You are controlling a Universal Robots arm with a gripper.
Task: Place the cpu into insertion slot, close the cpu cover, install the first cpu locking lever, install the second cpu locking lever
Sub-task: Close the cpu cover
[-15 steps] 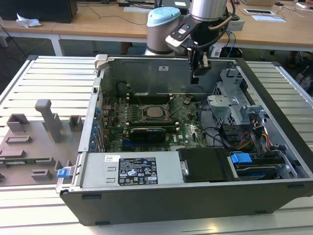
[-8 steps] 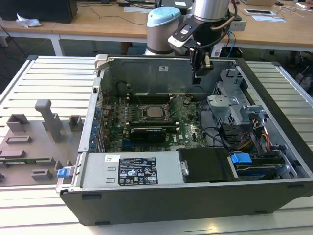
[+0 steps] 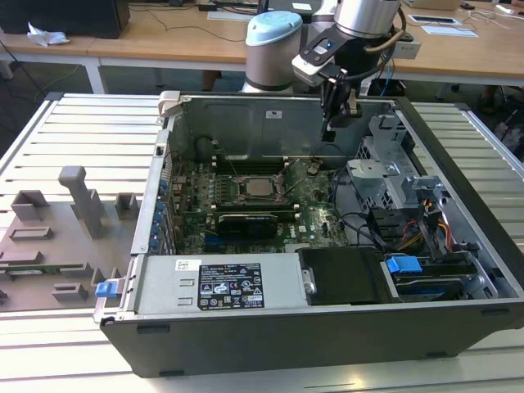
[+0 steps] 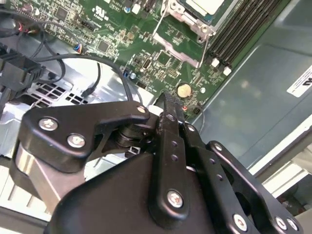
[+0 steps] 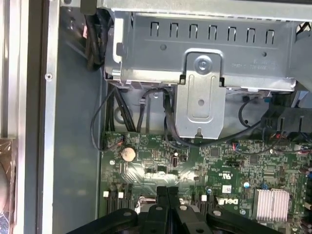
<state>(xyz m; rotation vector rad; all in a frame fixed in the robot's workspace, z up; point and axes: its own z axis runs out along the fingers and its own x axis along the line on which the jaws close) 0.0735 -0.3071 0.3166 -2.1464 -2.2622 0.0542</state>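
Hovering above the far part of the board, toward the exterior view's right, my pincer [image 3: 330, 131] is clenched on nothing; in the first wrist view its fingertips [image 5: 162, 197] meet with no gap. The chip [image 3: 260, 187] sits in its socket [image 3: 237, 184], well off to the exterior view's left of me. The cover [image 3: 278, 182] seems to lie down around it, though I cannot be sure it is fully flat.

I judge the trouble spots to be close by. A round coin battery [image 5: 128, 153] and loose black cables [image 5: 146, 112] lie just beyond my tips, so a careless descent could knock or snag them. If the chip is not seated square, pressing on the cover could harm the contacts.

A black-and-white label [image 3: 229, 286] lies on the grey power box nearest the camera; its print I leave unread.
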